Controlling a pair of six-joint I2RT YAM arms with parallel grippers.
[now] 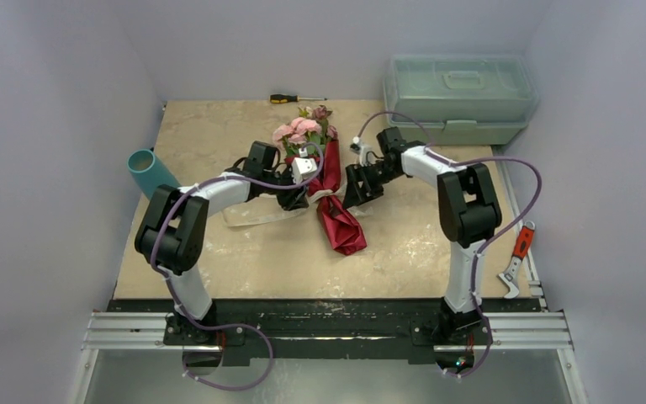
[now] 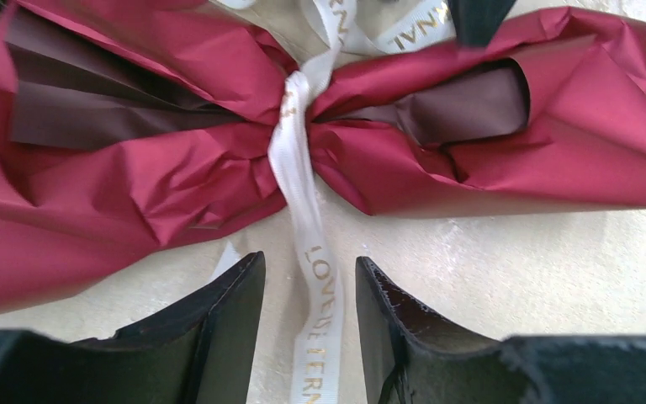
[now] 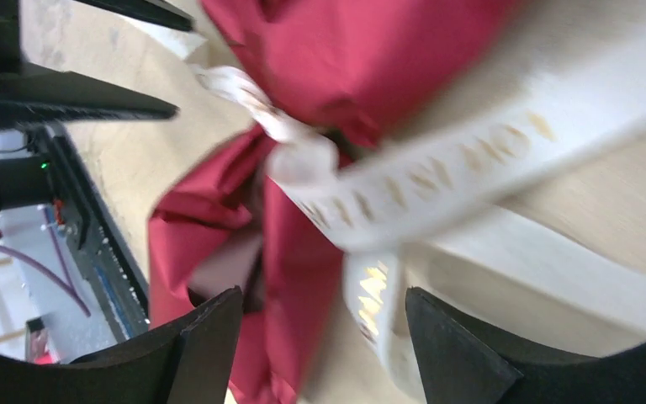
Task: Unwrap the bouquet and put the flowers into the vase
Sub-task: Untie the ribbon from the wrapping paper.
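The bouquet [image 1: 334, 198] lies mid-tabletop [image 1: 219, 244], its flowers [image 1: 303, 128] toward the far side and its paper tip toward the near edge. The vase [image 1: 147, 170] sits well apart at the left. The left tool [image 2: 307, 268] and right tool [image 3: 324, 307] flank the tied waist, each with fingers apart and a ribbon [image 2: 296, 168] tail lying loose between them, probably positioned to pull the knot undone. Paper hides the stems, and blur in the right wrist view leaves the knot's state unclear.

Robot test cell, lab type. Plain pale enclosure walls [image 1: 50, 126] round beige marbled table [image 1: 219, 135]; aluminium mounting rail [image 1: 126, 330]; pale green translucent plastic toolbox [image 1: 458, 93], black-and-yellow-handled screwdriver [image 1: 296, 98], red-handled metal tool [image 1: 517, 257].
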